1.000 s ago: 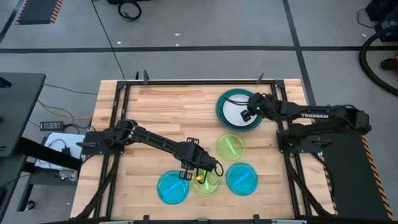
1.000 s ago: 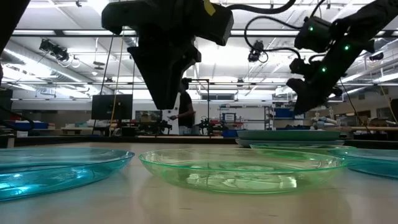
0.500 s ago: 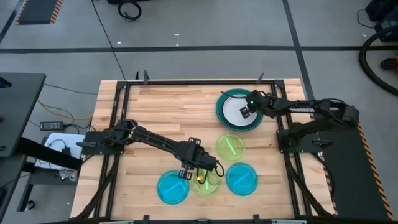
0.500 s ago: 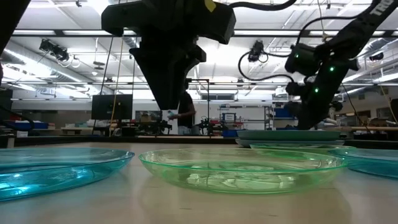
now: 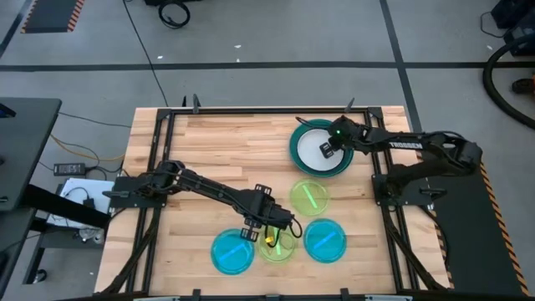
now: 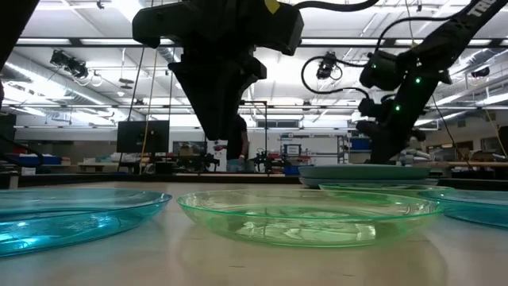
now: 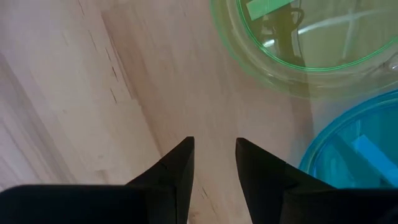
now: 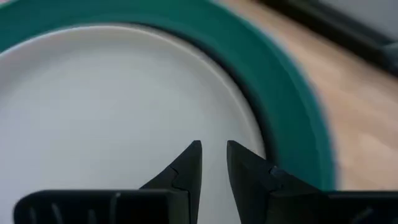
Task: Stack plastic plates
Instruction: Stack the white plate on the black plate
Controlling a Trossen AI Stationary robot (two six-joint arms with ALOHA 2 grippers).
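Observation:
A large teal plate (image 5: pixel 337 165) lies at the table's far right with the white plate (image 5: pixel 313 142) on top of it. Four small translucent plates rest flat near the near edge: lime (image 5: pixel 309 197), cyan (image 5: pixel 324 240), lime (image 5: pixel 277 247) and cyan (image 5: pixel 231 252). No blue or black plate shows. My right gripper (image 8: pixel 214 144) hangs low over the white plate, just inside its rim, its fingers a narrow gap apart. My left gripper (image 7: pixel 214 146) is narrowly open above bare wood between the small plates and holds nothing. My right gripper points down at the white plate's flat inner part near its rim (image 8: pixel 236 112). I cannot tell whether the fingertips touch it.
The black table frame (image 5: pixel 251 109) runs along the far edge and both sides. Bare wood (image 5: pixel 217 150) fills the left and far-left of the table. The four small plates crowd the near middle, under and around my left arm (image 5: pixel 209 191).
My right gripper has come down toward the plate stack and shifted slightly toward the table's far left. The white plate still sits on the teal plate.

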